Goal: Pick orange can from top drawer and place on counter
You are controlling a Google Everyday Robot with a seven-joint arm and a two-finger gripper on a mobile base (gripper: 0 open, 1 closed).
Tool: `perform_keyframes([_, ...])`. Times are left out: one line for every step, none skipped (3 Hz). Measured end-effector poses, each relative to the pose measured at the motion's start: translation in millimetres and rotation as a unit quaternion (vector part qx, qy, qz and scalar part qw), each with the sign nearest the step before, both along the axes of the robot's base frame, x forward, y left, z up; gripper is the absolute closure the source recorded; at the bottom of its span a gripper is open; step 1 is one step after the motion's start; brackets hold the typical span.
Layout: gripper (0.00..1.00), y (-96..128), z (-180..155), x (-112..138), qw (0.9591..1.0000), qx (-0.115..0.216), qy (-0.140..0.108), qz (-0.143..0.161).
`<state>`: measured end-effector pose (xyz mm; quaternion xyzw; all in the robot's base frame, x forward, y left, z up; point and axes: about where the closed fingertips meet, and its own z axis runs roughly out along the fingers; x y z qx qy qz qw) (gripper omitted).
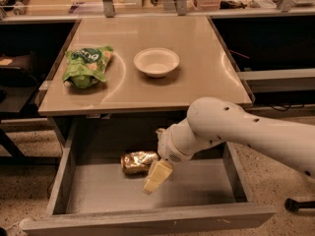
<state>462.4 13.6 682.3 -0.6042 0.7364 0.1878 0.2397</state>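
Observation:
The orange can (138,162) lies on its side on the grey bottom of the open top drawer (98,191), near the back middle. My gripper (156,177) hangs inside the drawer just right of and in front of the can, its cream fingertip pointing down-left; the can's right end is partly hidden behind it. The white arm reaches in from the right. The beige counter (197,77) lies above and behind the drawer.
A green snack bag (87,66) lies on the counter's left side. A white bowl (156,62) stands at its middle. The drawer's front panel (147,222) runs along the bottom. Dark shelving flanks the counter on both sides.

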Motion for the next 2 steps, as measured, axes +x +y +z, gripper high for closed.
perform_keyframes([0.0, 6.6, -16.9, 6.4, 0.9999, 0.012, 0.001, 0.001])
perform_keyframes([0.0, 17.7, -32.1, 25.0, 0.9997, 0.018, -0.01, 0.014])
